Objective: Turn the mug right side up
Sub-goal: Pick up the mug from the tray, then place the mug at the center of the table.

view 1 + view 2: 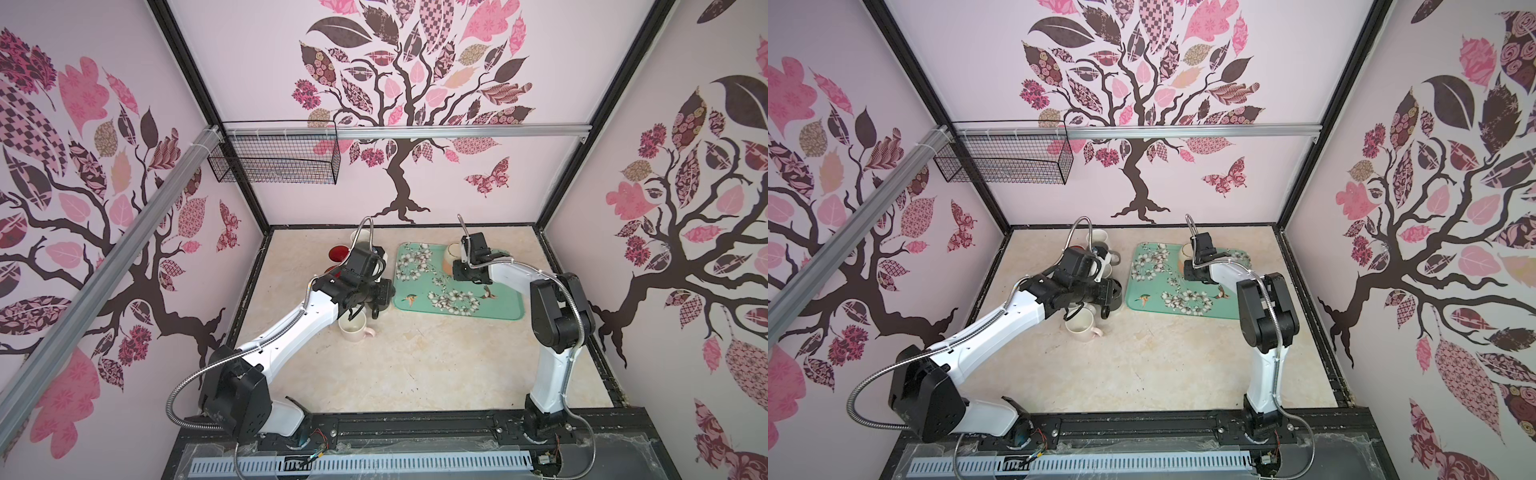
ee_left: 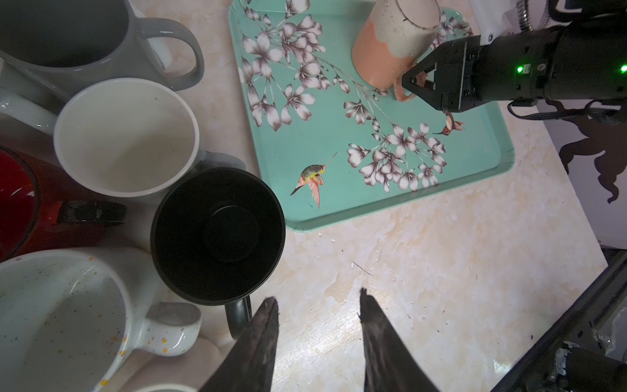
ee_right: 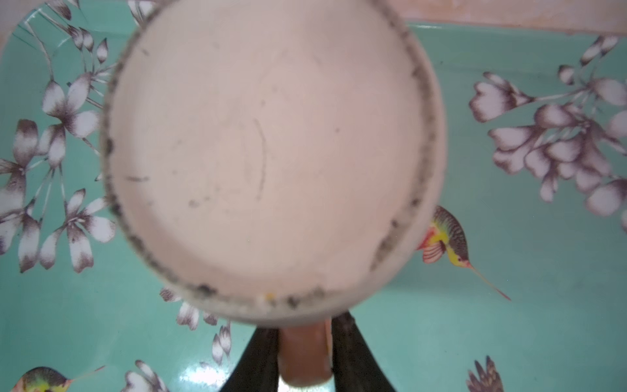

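The mug (image 1: 451, 253) stands upside down on the teal flowered tray (image 1: 457, 309), base up, cream above and salmon pink below. Its round base (image 3: 271, 152) fills the right wrist view. My right gripper (image 3: 305, 325) is shut on the mug's pink handle (image 3: 303, 353), one finger pressed to each side. The left wrist view shows the same grip (image 2: 412, 83) low at the mug's (image 2: 393, 40) side. My left gripper (image 2: 317, 302) is open over bare tabletop, beside the black mug's handle, with nothing between its fingers.
Left of the tray, several upright mugs crowd together: grey (image 2: 84, 40), white (image 2: 125, 135), black (image 2: 217, 234), red (image 2: 20, 203) and speckled white (image 2: 68, 322). A pale pink mug (image 1: 353, 328) stands under the left arm. A wire basket (image 1: 274, 160) hangs on the back wall.
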Controlling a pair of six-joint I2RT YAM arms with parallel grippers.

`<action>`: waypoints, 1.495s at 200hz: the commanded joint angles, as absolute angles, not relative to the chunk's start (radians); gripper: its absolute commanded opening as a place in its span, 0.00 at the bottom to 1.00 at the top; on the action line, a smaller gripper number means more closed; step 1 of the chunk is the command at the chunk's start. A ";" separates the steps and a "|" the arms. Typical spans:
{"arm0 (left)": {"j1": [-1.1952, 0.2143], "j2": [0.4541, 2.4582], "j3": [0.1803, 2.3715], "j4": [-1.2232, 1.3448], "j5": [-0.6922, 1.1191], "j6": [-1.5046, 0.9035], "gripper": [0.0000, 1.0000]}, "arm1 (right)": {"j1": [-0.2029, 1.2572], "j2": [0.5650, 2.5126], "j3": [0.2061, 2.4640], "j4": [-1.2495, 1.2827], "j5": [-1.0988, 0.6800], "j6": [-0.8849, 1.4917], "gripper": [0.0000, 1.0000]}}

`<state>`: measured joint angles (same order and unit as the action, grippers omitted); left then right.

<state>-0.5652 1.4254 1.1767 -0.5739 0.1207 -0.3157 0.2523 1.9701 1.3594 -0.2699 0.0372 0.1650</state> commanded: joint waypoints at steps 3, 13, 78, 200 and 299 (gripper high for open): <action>-0.552 1.388 1.154 -0.582 0.113 -0.321 0.43 | 0.250 1.992 1.404 -0.309 0.043 0.147 0.20; -0.548 1.385 1.154 -0.581 0.113 -0.323 0.43 | 0.250 1.980 1.402 -0.314 0.041 0.146 0.12; -0.489 1.335 1.129 -0.522 0.191 -0.389 0.61 | 0.252 1.698 1.215 -0.097 -0.111 0.235 0.00; -0.464 1.518 1.016 0.142 0.582 -0.952 0.60 | 0.252 1.541 0.875 0.720 -0.499 0.956 0.00; -0.472 1.627 1.019 0.596 0.674 -1.276 0.49 | 0.286 1.421 0.824 0.988 -0.615 1.235 0.00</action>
<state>-0.4644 1.6077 1.0107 0.4515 0.6353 -1.1984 0.2661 1.5032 0.7956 0.7845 -0.5671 1.1637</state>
